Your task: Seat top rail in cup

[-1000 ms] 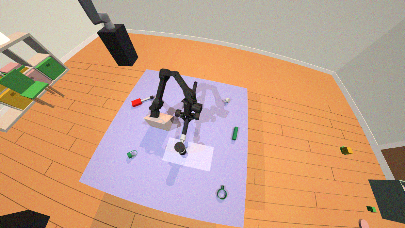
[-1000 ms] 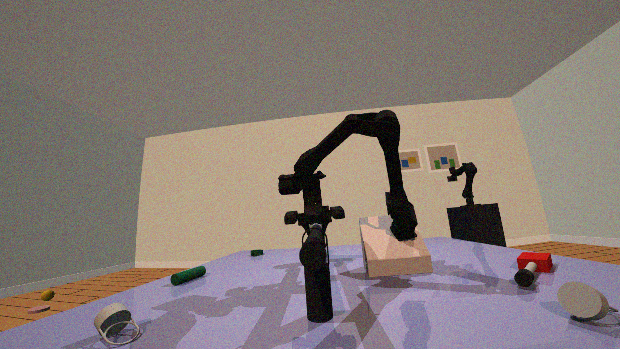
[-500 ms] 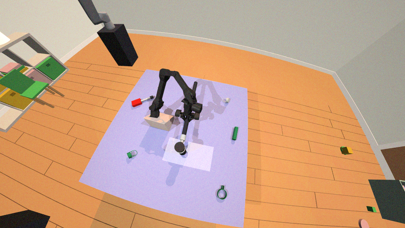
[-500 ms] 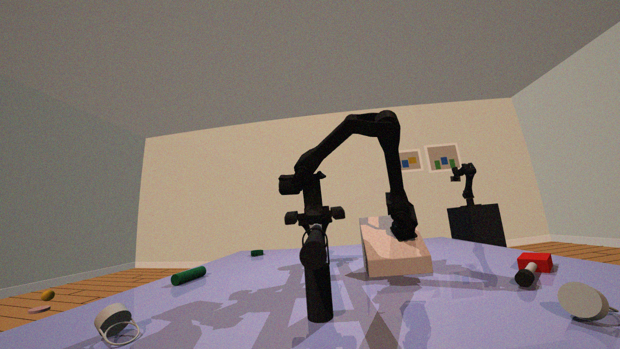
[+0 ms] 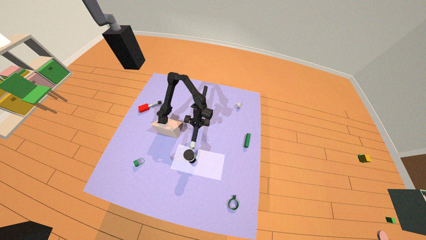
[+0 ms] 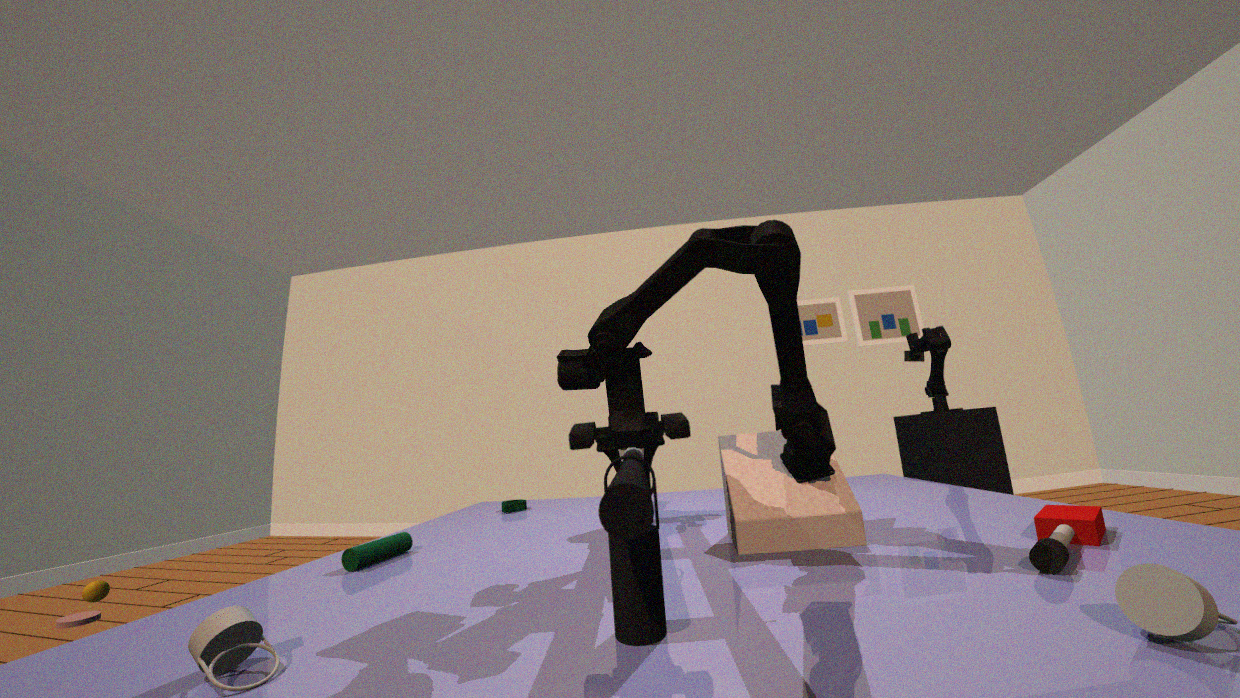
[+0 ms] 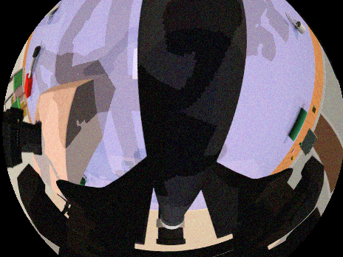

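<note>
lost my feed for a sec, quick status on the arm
Hand shut on black rail; rail's far end at white cup, full seating unconfirmed; nothing seen between them.

a playroom-like room: cubby shelf [image 5: 22,43], small green chair [image 5: 37,94], wooden floor [image 5: 298,119].

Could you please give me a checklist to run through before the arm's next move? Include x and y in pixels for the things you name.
1. Tool [image 5: 196,122] [image 6: 631,446] [image 7: 174,157] gripping the rail [image 5: 194,135] [image 6: 626,511] [image 7: 190,92]: ok.
2. Rail lined up with the white end cup [image 5: 192,145] [image 7: 171,227]: ok, judging by the top view.
3. Cut end fully seated in the cup: cannot tell, the cup's inside is hidden.
4. Band height below the post cap [image 5: 188,154] [image 7: 171,236]: cannot tell, the top view looks down on it.
5. Tool open and off the rail: not ok, so confirm seating before releasing.
</note>
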Robot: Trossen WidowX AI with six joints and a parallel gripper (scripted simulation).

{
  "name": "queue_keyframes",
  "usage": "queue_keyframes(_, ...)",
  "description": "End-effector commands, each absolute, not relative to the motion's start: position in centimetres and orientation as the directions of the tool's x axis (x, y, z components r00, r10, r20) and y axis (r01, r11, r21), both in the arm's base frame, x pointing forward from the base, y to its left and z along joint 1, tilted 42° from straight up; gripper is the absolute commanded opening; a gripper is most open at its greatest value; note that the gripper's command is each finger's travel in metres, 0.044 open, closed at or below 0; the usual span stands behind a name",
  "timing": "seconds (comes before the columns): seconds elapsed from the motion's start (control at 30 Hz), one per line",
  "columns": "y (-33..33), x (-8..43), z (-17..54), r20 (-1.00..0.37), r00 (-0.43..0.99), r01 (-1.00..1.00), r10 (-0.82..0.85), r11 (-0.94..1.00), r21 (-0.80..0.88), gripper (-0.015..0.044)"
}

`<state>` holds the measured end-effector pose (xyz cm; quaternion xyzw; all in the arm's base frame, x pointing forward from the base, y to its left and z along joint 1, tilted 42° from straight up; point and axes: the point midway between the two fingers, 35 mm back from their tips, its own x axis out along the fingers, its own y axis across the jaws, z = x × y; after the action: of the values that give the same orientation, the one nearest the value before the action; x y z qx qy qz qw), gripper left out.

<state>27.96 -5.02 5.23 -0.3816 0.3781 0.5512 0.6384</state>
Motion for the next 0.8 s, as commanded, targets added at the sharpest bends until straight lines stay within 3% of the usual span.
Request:
queue_keyframes(0.0,-5.06,27.96,5.25,-0.904,0.106,-0.992,0.414,0.101,-0.070,0.0000)
queue_keyframes(0.77,-5.42,27.94,5.37,-0.908,0.106,-0.992,0.405,0.101,-0.071,0.0000)
